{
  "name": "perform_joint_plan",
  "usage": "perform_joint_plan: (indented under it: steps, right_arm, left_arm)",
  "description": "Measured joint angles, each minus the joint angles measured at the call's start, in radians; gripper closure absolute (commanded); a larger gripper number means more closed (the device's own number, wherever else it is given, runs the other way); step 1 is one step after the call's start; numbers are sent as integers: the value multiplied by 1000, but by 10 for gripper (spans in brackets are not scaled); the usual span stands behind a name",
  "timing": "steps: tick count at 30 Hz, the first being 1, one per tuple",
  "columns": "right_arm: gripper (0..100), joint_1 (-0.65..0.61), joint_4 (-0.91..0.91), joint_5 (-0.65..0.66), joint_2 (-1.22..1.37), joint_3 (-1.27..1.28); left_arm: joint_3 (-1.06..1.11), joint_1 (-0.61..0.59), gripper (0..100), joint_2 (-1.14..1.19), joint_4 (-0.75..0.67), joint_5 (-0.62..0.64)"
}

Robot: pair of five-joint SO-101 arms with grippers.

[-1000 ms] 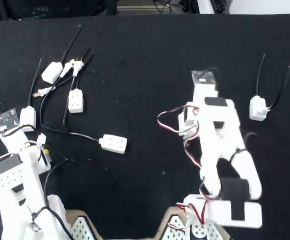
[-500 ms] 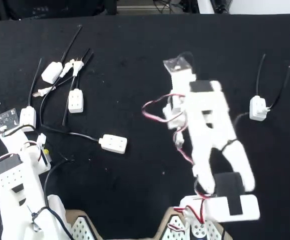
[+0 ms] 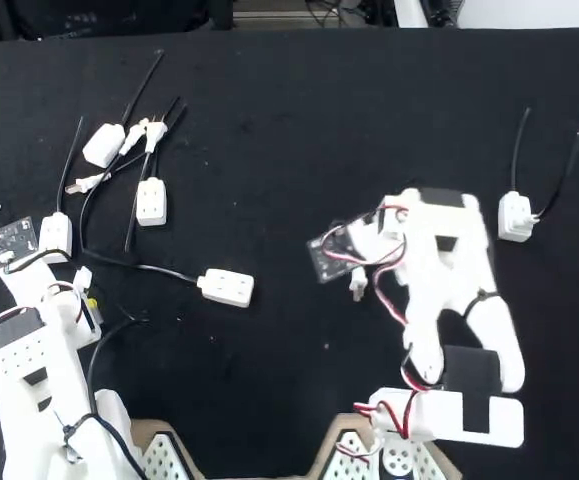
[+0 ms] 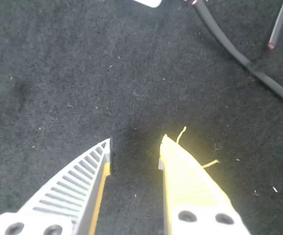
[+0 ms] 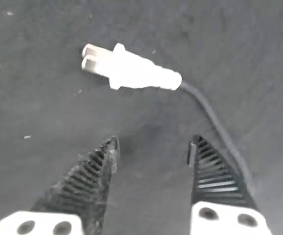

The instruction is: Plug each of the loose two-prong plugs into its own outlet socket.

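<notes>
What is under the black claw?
A loose white plug lies on the black table below the open right gripper, untouched. Its dark cord runs back behind one finger, so where it ends is hidden.

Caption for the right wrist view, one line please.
Right gripper, jaws open, with a loose white plug lying just ahead on the black table.

A small white plastic plug with two flat prongs (image 5: 131,72) is lying on the black cloth table (image 5: 33,29). Its thin black cord (image 5: 214,122) is running past one fingertip. The black ridged gripper (image 5: 153,147) is hanging near it, fingers spread apart, holding nothing.
</notes>
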Motion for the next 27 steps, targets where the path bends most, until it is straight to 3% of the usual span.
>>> perform_joint_plan:
  steps: [17, 22, 27]
  right_arm:
    - [792, -204, -155, 18, -31, 198]
    - [995, -204, -146, 18, -117, 230]
    - [988, -210, -141, -37, -169, 258]
  left_arm:
    - [0, 0, 833, 0, 0, 0]
    - [0, 0, 833, 0, 0, 0]
    - [0, 0, 833, 0, 0, 0]
